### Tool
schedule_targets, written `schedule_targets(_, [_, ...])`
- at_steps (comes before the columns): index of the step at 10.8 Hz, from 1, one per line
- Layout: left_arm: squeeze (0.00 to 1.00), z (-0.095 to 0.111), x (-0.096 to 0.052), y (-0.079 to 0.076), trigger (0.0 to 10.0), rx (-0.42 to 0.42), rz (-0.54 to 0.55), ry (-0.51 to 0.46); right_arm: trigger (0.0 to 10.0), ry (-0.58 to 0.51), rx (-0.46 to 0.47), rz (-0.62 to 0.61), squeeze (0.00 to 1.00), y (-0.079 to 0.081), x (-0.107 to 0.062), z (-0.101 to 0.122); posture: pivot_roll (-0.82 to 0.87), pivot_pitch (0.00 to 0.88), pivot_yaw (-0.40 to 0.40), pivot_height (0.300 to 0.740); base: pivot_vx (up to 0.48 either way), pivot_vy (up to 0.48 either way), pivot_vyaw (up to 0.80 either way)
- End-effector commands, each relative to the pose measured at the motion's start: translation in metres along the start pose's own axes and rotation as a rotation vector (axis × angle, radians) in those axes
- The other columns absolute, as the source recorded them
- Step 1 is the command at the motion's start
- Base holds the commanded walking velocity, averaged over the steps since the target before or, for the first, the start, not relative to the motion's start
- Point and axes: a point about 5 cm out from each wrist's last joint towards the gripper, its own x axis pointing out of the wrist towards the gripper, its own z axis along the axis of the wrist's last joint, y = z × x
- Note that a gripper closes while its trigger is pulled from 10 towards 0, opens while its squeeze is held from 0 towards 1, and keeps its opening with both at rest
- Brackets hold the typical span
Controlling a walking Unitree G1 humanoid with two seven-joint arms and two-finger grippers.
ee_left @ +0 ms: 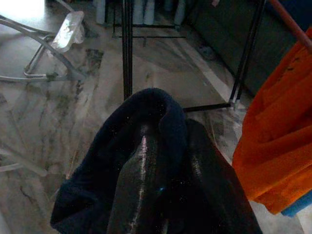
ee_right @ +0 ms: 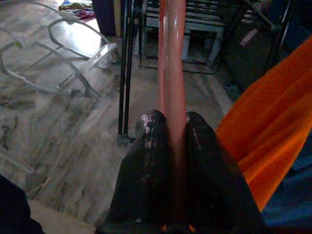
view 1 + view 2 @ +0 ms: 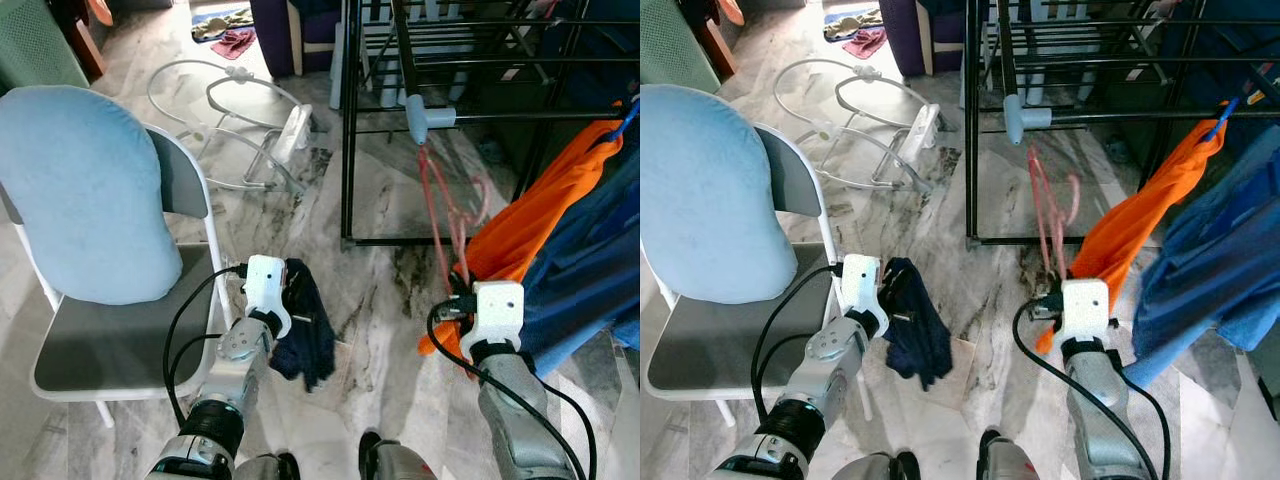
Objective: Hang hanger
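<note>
There is one pink hanger [image 3: 445,215], thin and bent, pinched tight in the right gripper [image 2: 171,127] just below the black rack [image 3: 480,115]. The left gripper [image 1: 163,141] squeezes one dark blue cloth [image 3: 305,335]. One orange cloth [image 3: 540,195] hangs beside the hanger, and one chair [image 3: 120,340] holds one blue cushion [image 3: 85,190].

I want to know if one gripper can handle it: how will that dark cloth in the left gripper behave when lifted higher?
Probably floppy: the dark cloth droops in loose folds below the left gripper. Likely light, since it hangs from a small pinch. It may slip, as it is merely pinched between the fingers.
</note>
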Motion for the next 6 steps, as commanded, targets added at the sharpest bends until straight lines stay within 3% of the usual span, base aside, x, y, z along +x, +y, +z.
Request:
schedule_targets(1, [0.0,-0.002,-0.001,0.002,10.0,0.008,0.008,0.007,10.0,-0.015,0.022,-0.004,0.0,0.002,0.002,0.005,-0.14,0.164,0.051,0.74,-0.24,0.0,0.0])
schedule_targets(5, [0.0,-0.001,-0.001,0.003,10.0,0.011,0.013,0.002,10.0,-0.007,0.037,0.016,0.0,0.011,0.008,0.007,-0.13,0.167,0.045,0.74,-0.245,0.0,0.0])
schedule_targets(6, [0.0,-0.001,-0.001,0.003,10.0,0.01,0.007,-0.001,10.0,-0.008,0.038,0.018,0.0,0.012,0.008,0.007,-0.12,0.164,0.043,0.74,0.0,0.0,0.0])
